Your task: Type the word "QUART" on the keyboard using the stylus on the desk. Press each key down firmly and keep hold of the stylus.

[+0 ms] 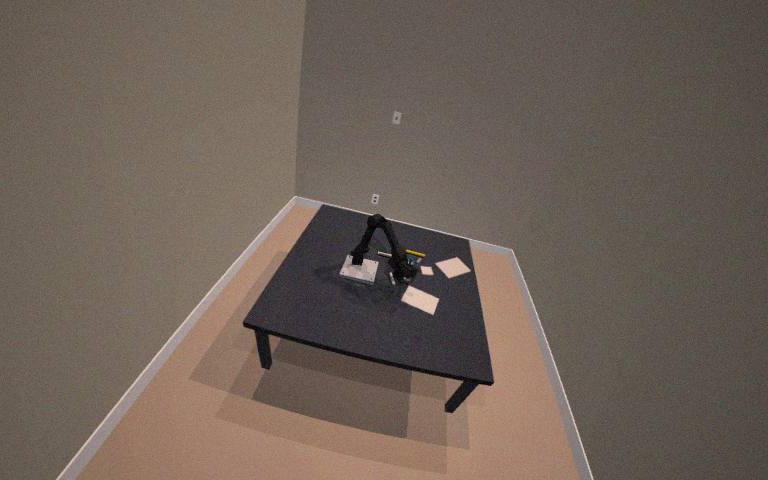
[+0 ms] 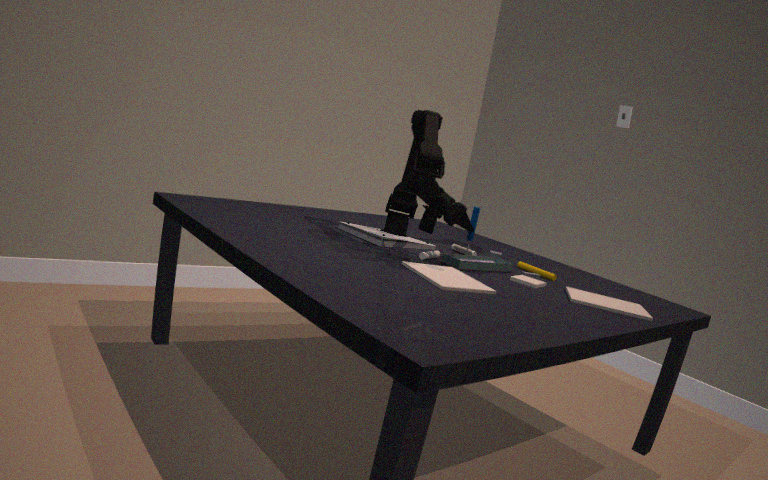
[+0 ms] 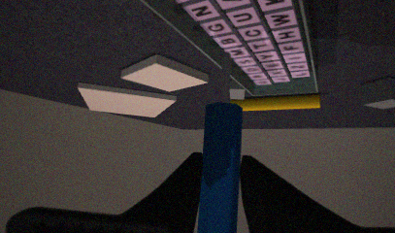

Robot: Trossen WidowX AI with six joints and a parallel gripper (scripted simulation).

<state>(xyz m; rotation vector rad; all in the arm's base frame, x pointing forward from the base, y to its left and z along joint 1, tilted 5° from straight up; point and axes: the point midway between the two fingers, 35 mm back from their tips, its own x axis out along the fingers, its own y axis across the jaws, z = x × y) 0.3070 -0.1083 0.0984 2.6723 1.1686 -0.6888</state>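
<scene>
My gripper [image 3: 220, 162] [image 2: 464, 224] [image 1: 405, 272] is shut on a blue stylus [image 3: 220, 165] [image 2: 474, 221], which stands nearly upright between the black fingers. The keyboard [image 3: 252, 44] [image 2: 478, 262] is a flat green slab with pink lettered keys, lying on the dark table [image 2: 317, 279] [image 1: 346, 321]. The stylus hangs above the table at the keyboard's far side. In the wrist view its tip points just past the keyboard's end, near the yellow marker. I cannot tell whether the tip touches anything.
A yellow marker [image 3: 281, 102] [image 2: 536, 270] lies by the keyboard. Two white pads [image 2: 447, 277] [image 2: 608, 302] and a small white block [image 2: 528, 280] lie nearby. Two short pale cylinders [image 2: 428, 254] [image 2: 463, 249] lie near the arm's base plate [image 2: 382, 234].
</scene>
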